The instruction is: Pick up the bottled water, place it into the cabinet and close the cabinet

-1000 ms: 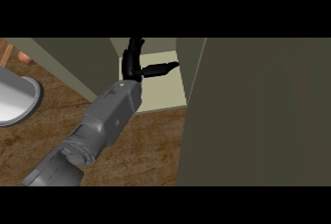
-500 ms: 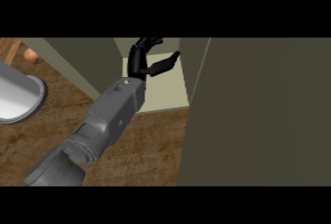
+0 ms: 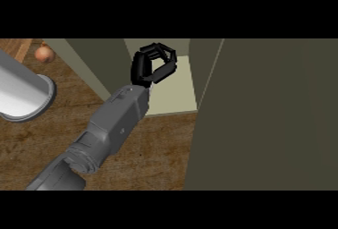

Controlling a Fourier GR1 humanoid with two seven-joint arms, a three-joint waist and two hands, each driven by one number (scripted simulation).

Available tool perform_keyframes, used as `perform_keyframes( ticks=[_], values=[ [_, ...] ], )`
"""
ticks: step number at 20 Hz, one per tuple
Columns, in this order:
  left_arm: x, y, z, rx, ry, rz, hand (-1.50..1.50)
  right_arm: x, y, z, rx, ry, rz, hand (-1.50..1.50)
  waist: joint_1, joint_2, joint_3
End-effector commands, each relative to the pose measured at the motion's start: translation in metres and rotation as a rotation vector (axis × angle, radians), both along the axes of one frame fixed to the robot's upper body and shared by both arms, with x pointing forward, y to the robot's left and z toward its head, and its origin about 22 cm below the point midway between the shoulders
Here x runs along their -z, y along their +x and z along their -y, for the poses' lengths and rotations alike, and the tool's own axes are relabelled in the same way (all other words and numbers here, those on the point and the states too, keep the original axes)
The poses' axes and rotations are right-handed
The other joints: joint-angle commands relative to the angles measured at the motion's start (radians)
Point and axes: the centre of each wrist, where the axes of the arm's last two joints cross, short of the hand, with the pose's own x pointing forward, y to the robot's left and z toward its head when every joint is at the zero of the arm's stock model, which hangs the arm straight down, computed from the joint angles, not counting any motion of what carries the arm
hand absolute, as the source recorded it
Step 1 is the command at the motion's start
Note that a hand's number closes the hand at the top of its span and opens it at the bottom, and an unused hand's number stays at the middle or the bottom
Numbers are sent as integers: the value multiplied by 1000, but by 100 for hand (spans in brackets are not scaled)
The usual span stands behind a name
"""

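Apparently the taking out is yet to be done: the left hand (image 3: 155,62) is seen inside the cabinet (image 3: 177,96), fingers curled round nothing, and the bottled water cannot be seen (perhaps hidden deeper inside). The open cabinet door (image 3: 264,112) is yet to be closed.

The left forearm enters from the lower left edge and slants up and rightward. The left hand (image 3: 153,66) has its fingers curled toward the thumb, holding nothing.

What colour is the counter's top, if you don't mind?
Brown wood grain on the counter's top; head view.
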Motion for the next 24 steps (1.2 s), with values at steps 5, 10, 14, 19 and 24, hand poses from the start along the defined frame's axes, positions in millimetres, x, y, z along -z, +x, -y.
perform_keyframes(
  ticks=[5,10,14,19,24],
  values=[
    [34,-28,1,74,-103,-29,150,4,-9,-3,-24,-34,-35,-150,35,-19,1],
    [55,-46,-3,157,-202,-67,150,-8,-24,-4,-37,-56,-50,150,71,-31,1],
    [75,-72,1,203,-199,-64,150,-21,-26,-7,-73,-89,-63,150,88,-36,1],
    [91,-93,-9,250,-251,-86,150,-20,-32,-22,-173,-104,-96,150,90,-36,1],
    [81,-115,-24,317,-222,-110,-150,-22,-28,-38,-165,-100,-91,150,117,-44,1]
  ],
)
